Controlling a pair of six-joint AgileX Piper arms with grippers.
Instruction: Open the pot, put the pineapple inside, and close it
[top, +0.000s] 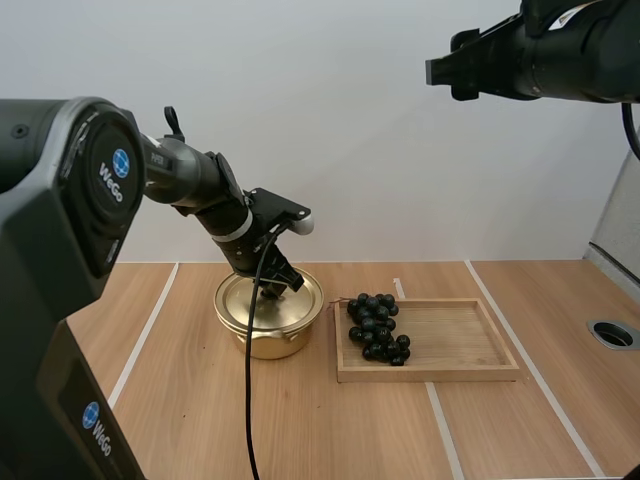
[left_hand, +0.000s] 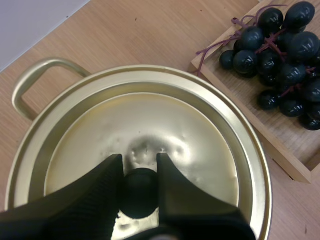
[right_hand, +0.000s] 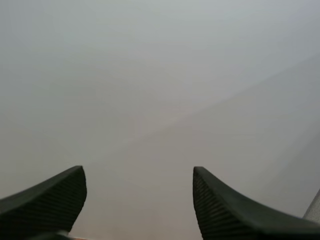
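Left wrist view, up close: the 2 black fingers (left_hand: 102, 182) of the left gripper (left_hand: 139, 162) squeeze the round black knob (left_hand: 137, 195) on the gold lid (left_hand: 160, 125). The lid sits flat on the pot (left_hand: 32, 80). High view shows more: the shiny gold pot stands on the wooden table (top: 330, 430), just beside a wooden tray (top: 450, 335) with a bunch of dark grapes (top: 377, 325) at its left end. Right wrist view: the right gripper (right_hand: 138, 170) has its fingers wide apart, holding nothing.
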